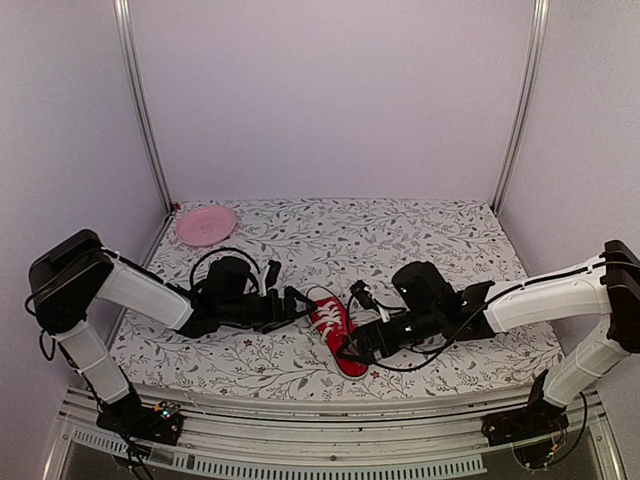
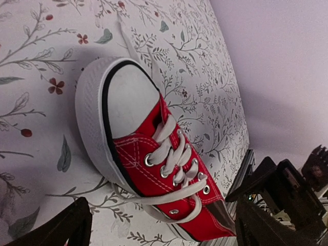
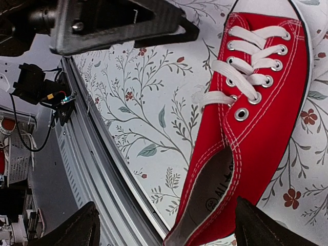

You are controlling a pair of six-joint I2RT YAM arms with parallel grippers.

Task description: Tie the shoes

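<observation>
Floral table (image 1: 430, 240), left gripper (image 1: 294, 305) spread wide and holding nothing, right gripper (image 1: 350, 347) likewise spread, red shoe (image 1: 333, 328) between both tips, apparently flat on its sole, pink plate (image 1: 206, 224) well behind left gripper, white laces (image 3: 238, 79) loose, untied.

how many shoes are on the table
1: the red sneaker lies front centre, between the left pincer and the right pincer. No second shoe shows in any view.
</observation>
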